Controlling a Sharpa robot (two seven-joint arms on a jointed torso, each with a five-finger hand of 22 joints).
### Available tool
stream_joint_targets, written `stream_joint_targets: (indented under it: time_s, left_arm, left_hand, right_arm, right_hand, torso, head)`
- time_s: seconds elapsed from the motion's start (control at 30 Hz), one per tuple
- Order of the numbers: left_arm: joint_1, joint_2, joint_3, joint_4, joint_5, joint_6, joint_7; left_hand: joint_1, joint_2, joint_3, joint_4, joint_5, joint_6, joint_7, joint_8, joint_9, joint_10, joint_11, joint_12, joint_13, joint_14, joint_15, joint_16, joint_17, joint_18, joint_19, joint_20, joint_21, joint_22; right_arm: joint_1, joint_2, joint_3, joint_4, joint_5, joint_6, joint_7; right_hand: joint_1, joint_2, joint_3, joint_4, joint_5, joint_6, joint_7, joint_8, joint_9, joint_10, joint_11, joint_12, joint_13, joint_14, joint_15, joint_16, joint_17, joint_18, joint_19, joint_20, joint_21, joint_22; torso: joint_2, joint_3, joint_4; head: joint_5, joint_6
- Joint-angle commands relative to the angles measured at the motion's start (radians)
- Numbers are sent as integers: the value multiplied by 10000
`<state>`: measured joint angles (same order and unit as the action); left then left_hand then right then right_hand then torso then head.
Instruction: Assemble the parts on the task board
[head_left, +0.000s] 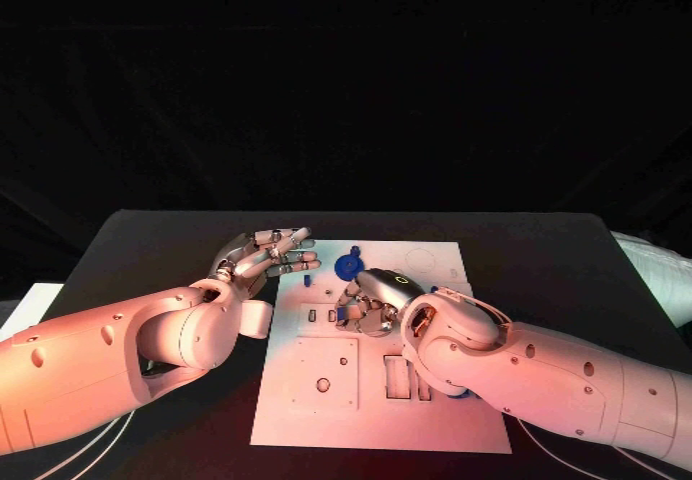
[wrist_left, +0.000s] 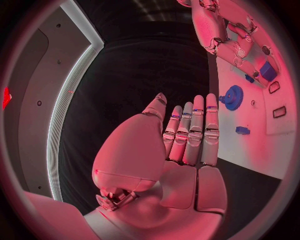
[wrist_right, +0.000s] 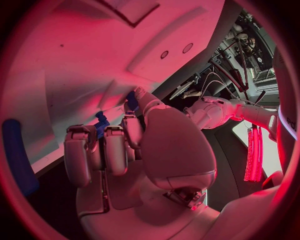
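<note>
Right robot hand (head_left: 364, 303) over hidden part (wrist_right: 100, 124)

task board (head_left: 433, 420) mid-table (head_left: 144, 240) | gear part (head_left: 348, 267) on board's far end | left hand (head_left: 267, 255) beside its left edge

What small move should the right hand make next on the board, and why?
Probably press the small blue part gently down into the task board. The right hand is curled over the board's middle with that part at its fingertips, against the white surface, while the left hand hovers open beside the board, holding nothing.
</note>
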<state>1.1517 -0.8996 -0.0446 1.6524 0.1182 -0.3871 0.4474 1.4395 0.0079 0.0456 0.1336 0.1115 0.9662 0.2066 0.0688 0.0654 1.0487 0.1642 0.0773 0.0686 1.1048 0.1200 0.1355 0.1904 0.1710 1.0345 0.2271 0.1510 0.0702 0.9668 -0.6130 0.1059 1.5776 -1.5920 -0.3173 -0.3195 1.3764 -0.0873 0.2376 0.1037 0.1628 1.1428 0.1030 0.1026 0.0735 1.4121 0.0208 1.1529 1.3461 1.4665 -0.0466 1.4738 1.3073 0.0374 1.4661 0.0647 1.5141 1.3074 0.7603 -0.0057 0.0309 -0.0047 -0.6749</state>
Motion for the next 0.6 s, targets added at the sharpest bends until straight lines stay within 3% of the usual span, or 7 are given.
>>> stream_joint_targets:
  time_s: [0.03, 0.27, 0.6]
  left_arm:
    - [4, 19, 7, 14, 28, 197, 81]
    - [4, 28, 7, 7, 28, 212, 69]
    - [4, 24, 7, 22, 28, 231, 45]
  left_hand:
    - [-42, 77, 3, -65, -27, -23, -1, 13, 1, 39, -30, -3, -7, 14, -14, -33, 8, 120, 70, 3, -43, -1]
    - [-42, 77, 3, -65, -27, -23, -1, 13, 1, 39, -30, -3, -7, 14, -14, -33, 8, 120, 70, 3, -43, -1]
    - [-42, 77, 3, -65, -27, -23, -1, 13, 1, 39, -30, -3, -7, 14, -14, -33, 8, 120, 70, 3, -43, -1]
  right_arm:
    - [-83, -26, -66, -80, -205, 388, -409]
    - [-87, -12, -66, -72, -330, 158, -476]
    - [-90, 23, -66, -49, -353, -138, -450]
  right_hand:
    - [-140, 6, -12, 55, 12, -91, 32, -108, -48, -92, 4, -73, -576, 699, 3, -56, 927, -53, 45, 17, -49, 1306]
    - [-302, -247, -59, 94, -48, -568, 201, -362, -93, -433, 140, -825, -1076, 689, 110, -95, 874, -40, 0, 95, -84, 1247]
    - [-498, -513, -192, 213, -18, -951, 291, -391, -84, -823, 234, -1650, -1691, 654, 200, -197, 731, -14, -79, 195, -143, 1146]
  torso:
    - [0, -5, -3]
    - [-3, -12, 16]
    - [-6, -14, 14]
  head:
    - [-39, 10]
    - [-62, 12]
    - [-72, 30]
